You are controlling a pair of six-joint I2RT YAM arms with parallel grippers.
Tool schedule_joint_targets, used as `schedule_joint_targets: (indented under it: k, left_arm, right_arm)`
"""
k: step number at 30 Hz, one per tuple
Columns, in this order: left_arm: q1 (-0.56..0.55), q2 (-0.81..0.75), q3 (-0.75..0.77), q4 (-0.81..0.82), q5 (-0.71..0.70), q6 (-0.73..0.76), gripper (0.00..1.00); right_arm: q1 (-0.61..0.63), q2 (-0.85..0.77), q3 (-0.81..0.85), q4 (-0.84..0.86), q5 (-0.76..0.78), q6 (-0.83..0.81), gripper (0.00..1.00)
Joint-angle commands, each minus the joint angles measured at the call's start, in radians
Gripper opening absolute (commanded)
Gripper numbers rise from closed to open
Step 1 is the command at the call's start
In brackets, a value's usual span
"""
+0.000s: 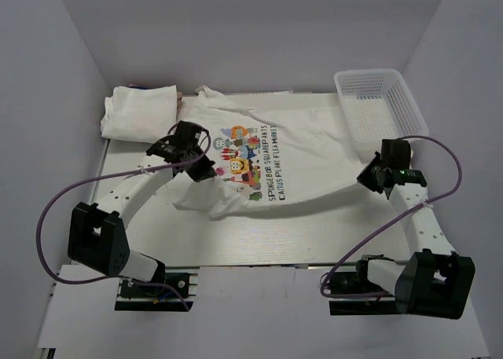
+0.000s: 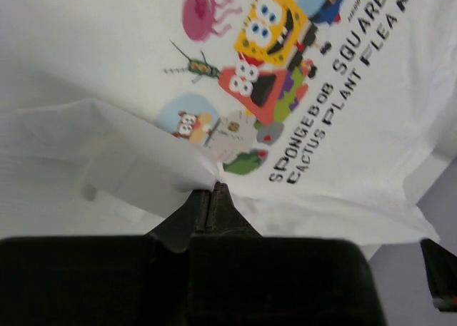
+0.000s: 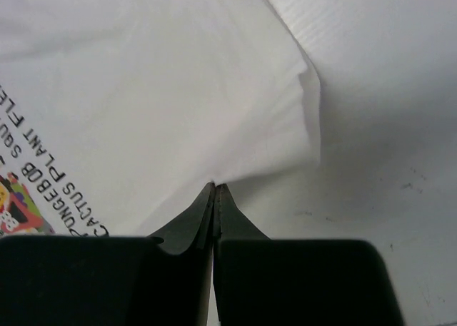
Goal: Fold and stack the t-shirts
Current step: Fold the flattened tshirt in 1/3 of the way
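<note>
The white cotton t-shirt with a colourful cartoon print (image 1: 302, 151) lies spread on the desk (image 1: 275, 237) between both hands. The left hand (image 2: 214, 189) and the right hand (image 3: 216, 187) are each clamped on its edge.

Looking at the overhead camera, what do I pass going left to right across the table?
Folded t-shirt → left gripper → printed t-shirt → right gripper. Each gripper pinches one side of the printed t-shirt. The basket overlaps the right gripper's span, so it is left out.
</note>
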Motion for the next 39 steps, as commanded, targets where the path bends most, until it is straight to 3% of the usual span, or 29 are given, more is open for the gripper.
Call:
schedule_joint_targets:
  k: [1,9,22,23,25,26,27,28,29,33,35,36,39]
  left_arm:
    - [0.038,0.020,0.088,-0.033,-0.128,0.038,0.00]
    - [0.136,0.169,0.216,-0.027,-0.175,0.082,0.00]
    - [0.227,0.410,0.405,0.066,-0.116,0.171,0.00]
    - [0.236,0.425,0.434,0.066,-0.107,0.192,0.00]
    - [0.236,0.456,0.478,0.053,-0.107,0.203,0.05]
    - [0.236,0.480,0.518,0.025,-0.107,0.217,0.33]
    - [0.245,0.481,0.534,0.025,-0.098,0.243,0.56]
    - [0.245,0.491,0.544,0.011,-0.098,0.258,0.74]
    - [0.245,0.491,0.544,-0.013,-0.086,0.268,1.00]
    - [0.245,0.438,0.483,-0.047,-0.064,0.268,1.00]
    - [0.234,0.364,0.383,-0.047,-0.041,0.259,1.00]
    - [0.234,0.341,0.345,-0.015,-0.032,0.259,1.00]
    - [0.222,0.270,0.218,0.026,0.019,0.234,1.00]
  right_arm:
    - [-0.002,0.044,0.078,0.079,0.065,-0.023,0.00]
    - [0.001,0.223,0.212,0.156,0.065,-0.043,0.00]
    - [0.001,0.523,0.433,0.228,0.001,-0.158,0.00]
    - [0.006,0.550,0.468,0.211,-0.022,-0.172,0.14]
    - [0.009,0.573,0.511,0.184,-0.044,-0.210,0.27]
    - [0.010,0.571,0.511,0.178,-0.055,-0.220,0.32]
    - [0.012,0.558,0.508,0.188,-0.062,-0.241,0.45]
    - [0.013,0.553,0.485,0.194,-0.067,-0.252,0.50]
    - [0.018,0.547,0.479,0.216,-0.114,-0.269,0.54]
    - [0.038,0.475,0.430,0.213,-0.192,-0.364,0.63]
    - [0.046,0.449,0.398,0.214,-0.228,-0.396,0.86]
    - [0.050,0.447,0.373,0.213,-0.229,-0.388,0.90]
    - [0.093,0.471,0.339,0.217,-0.268,-0.373,0.90]
